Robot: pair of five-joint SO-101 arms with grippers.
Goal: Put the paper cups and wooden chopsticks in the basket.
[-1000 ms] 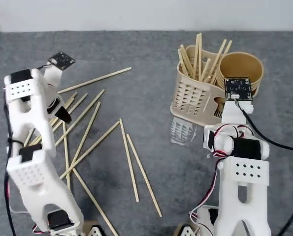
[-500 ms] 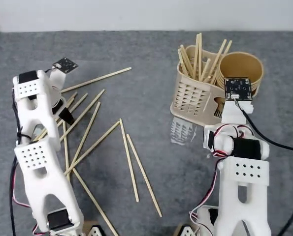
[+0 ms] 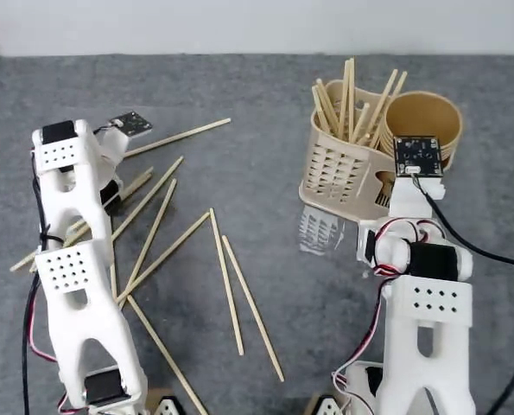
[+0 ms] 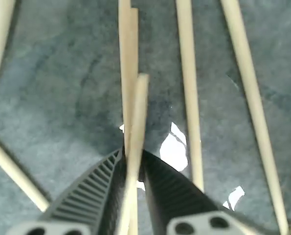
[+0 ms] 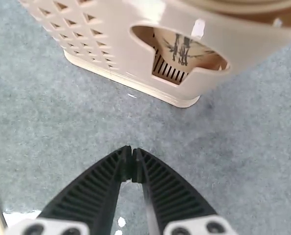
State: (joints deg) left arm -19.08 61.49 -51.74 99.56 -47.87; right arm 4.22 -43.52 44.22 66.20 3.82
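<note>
Left gripper (image 4: 132, 161): well apart from basket (image 5: 101, 54) — jaws clamped on one chopstick (image 4: 139, 107).
Right gripper (image 5: 131, 164): near basket — jaws together.

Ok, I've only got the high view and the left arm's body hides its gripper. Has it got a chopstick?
Observer: Yes. The left gripper is shut on one chopstick, pinched between its tips.
Operator: Just the one?
Observer: A second chopstick lies on the mat in line beneath it; can't tell if that's caught too.
Operator: Right side?
Observer: The right gripper is shut on nothing, over the mat, just short of the basket.
</note>
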